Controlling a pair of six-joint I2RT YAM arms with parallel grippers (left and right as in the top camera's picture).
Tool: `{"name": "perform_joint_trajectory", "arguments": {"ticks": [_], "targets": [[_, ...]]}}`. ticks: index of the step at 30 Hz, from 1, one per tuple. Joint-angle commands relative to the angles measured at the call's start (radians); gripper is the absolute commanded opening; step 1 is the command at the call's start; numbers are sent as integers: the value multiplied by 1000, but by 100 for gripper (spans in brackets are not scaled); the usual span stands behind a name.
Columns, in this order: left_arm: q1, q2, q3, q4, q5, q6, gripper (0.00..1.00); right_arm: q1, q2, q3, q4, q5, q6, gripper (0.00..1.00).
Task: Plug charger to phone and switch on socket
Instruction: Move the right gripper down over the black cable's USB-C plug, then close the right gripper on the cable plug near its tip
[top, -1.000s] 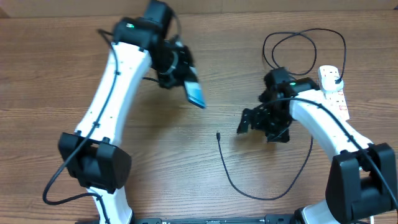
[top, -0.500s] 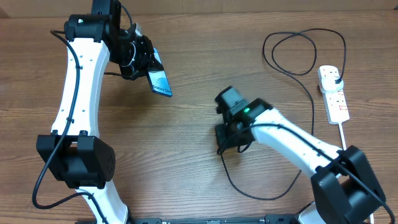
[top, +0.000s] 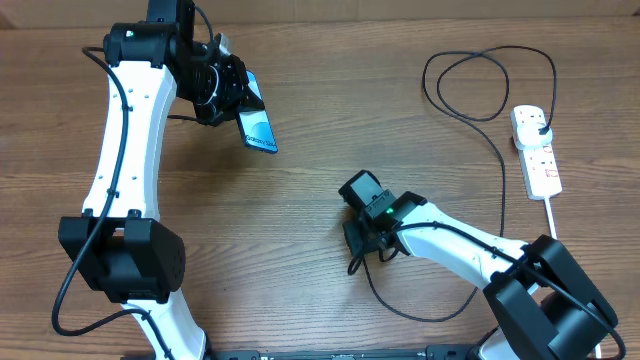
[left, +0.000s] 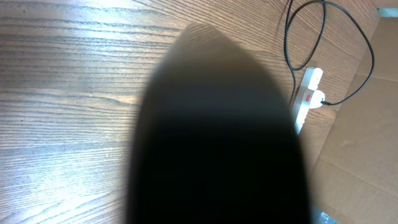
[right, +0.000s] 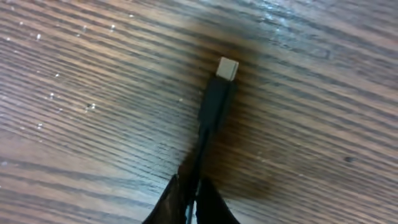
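My left gripper (top: 230, 98) is shut on the phone (top: 257, 127), holding it tilted above the table at the far left with the light blue screen showing. In the left wrist view the phone (left: 217, 137) is a dark blur hiding the jaws. My right gripper (top: 358, 246) is down at the table's middle, shut on the charger (top: 398, 308) just behind its connector. In the right wrist view the connector tip (right: 227, 68) lies on the wood ahead of the right gripper (right: 191, 190). The black cable runs in a loop to the socket (top: 537, 152), where its plug (top: 541, 124) sits.
The socket's thick white cord (top: 549, 215) runs toward the near right edge. A large loop of the black cable (top: 488, 82) lies at the far right. The left wrist view shows the socket (left: 305, 93) and brown cardboard (left: 354, 149) past the table edge.
The left arm swung left with the phone, then stayed still. The right gripper moved left to the cable's free end and shut on it.
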Motion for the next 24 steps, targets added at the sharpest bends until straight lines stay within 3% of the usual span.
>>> {"name": "perform_joint_trajectory", "arguments": {"ticks": [1,6,9,10,11,12,16,19,24], "targets": [[-4,-3,2,9,27,20,4,2,4,-29,-31,208,10,6],[-4,6,2,43,42,25,4,-11,4,-29,-21,257,9,4],[-4,34,2,60,138,74,4,-27,4,-27,-9,212,1,5],[-4,48,2,60,163,80,4,-35,4,-26,-8,202,-1,9],[-4,66,2,59,188,83,4,-47,4,-24,-6,187,-2,22],[-5,91,2,59,211,87,4,-61,4,-21,-8,176,-2,29],[-11,183,2,48,398,178,4,-143,4,-14,-3,94,-2,44],[-21,235,2,47,507,284,4,-202,4,-14,3,-5,-2,47],[-55,300,2,43,527,324,4,-234,4,-15,4,-83,-2,47]]}}
